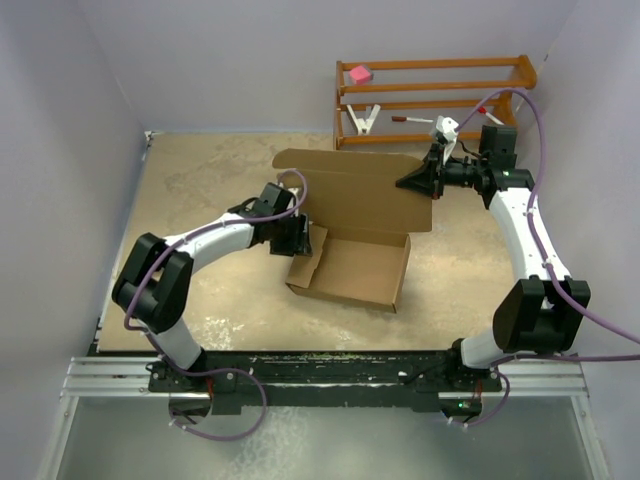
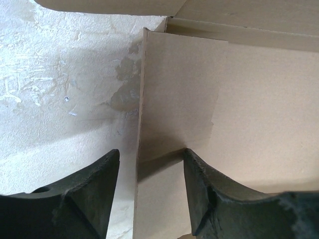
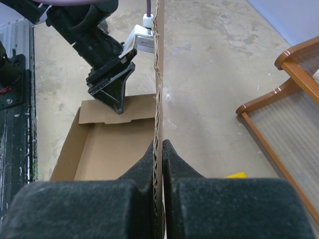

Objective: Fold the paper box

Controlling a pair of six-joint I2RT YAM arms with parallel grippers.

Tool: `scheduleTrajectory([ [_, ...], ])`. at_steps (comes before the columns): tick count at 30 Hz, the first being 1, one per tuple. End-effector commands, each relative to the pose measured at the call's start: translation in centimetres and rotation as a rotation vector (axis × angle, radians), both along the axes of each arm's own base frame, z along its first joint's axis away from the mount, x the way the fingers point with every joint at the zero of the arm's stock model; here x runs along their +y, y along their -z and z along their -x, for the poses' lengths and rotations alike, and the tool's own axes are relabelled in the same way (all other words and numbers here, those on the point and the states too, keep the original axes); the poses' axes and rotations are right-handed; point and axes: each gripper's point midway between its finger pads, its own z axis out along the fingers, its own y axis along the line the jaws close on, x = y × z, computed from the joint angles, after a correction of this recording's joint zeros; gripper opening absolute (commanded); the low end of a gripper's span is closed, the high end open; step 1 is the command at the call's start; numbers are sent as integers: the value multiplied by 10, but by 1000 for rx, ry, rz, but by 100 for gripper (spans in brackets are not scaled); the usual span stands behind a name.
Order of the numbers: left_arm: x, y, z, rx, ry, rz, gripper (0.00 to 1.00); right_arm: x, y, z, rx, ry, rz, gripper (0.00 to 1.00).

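Box (image 1: 352,268): brown corrugated cardboard, matt, smooth faces, raw fluted edge. Table (image 1: 200,190): mottled beige, rough, scuffed. Rack (image 1: 440,66): orange wood, glossy varnish. Right gripper (image 3: 158,147): black, matt, finely grained.

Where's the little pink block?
In the top view, the pink block sits on the top shelf of the wooden rack, at its left end, beyond the paper box.
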Motion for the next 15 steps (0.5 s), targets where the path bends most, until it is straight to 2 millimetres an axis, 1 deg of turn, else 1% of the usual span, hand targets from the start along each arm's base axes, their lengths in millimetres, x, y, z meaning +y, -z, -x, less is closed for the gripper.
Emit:
scheduleTrajectory([
  [1, 6, 1, -3, -40, -29, -44, 56, 4, -7, 1, -18, -27, -15, 0],
  [5, 6, 0, -2, -57, -39, -49, 44, 4, -6, 1, -15, -28, -15, 0],
  [7, 5, -2, -3, -72, -46, -58, 42, 4, -7, 1, -17, -28, -15, 0],
  [9, 5, -4, -2, -79, -47, -80, 43, 4, -6, 1, -15, -28, -15, 0],
  [12, 4, -7, 1, -87, -41, -103, 51, 5, -6, 1, -13, -32, -18, 0],
  [15, 1, -7, 3, -91, -41, -89, 54, 6, -9, 5, -12, -48, -30, 0],
])
